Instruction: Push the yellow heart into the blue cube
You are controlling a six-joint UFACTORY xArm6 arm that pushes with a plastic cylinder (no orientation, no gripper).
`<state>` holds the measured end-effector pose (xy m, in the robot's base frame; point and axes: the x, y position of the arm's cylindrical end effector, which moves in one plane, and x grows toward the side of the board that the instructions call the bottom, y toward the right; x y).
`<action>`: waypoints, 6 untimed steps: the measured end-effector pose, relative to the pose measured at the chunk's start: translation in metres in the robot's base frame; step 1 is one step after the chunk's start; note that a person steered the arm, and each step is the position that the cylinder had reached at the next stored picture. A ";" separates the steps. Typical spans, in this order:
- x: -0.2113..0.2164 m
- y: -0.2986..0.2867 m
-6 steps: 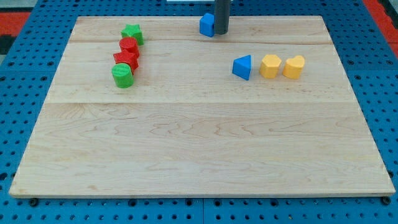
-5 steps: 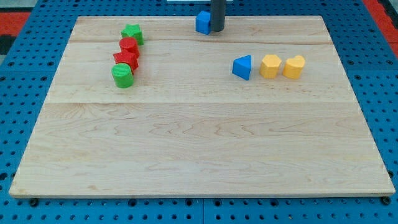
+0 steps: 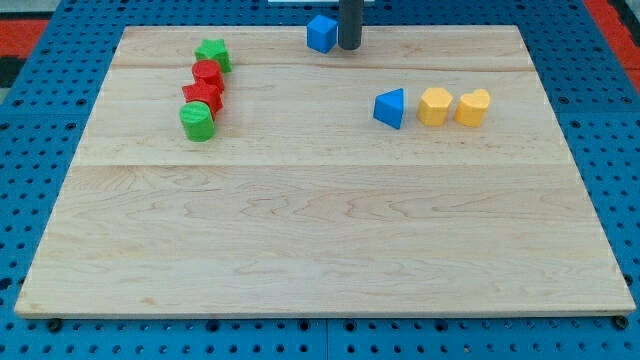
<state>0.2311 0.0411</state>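
The yellow heart [image 3: 474, 107] lies at the view's right on the wooden board, rightmost in a row of three blocks. The blue cube [image 3: 321, 33] sits at the board's top edge, near the middle. My tip [image 3: 349, 47] rests just right of the blue cube, touching or nearly touching its right side, and far up and to the left of the yellow heart.
A yellow hexagon-like block [image 3: 435, 106] and a blue triangle [image 3: 391, 108] sit left of the heart. At the upper left a green star [image 3: 213, 54], two red blocks [image 3: 207, 74] [image 3: 203, 96] and a green cylinder [image 3: 197, 122] form a column. Blue pegboard surrounds the board.
My tip has slid left and slightly up along the top edge, and the blue cube has moved left and up with it. The other blocks have not moved.
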 end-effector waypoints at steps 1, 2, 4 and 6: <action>0.012 0.032; 0.025 0.065; 0.062 0.155; 0.134 0.196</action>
<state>0.3652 0.2366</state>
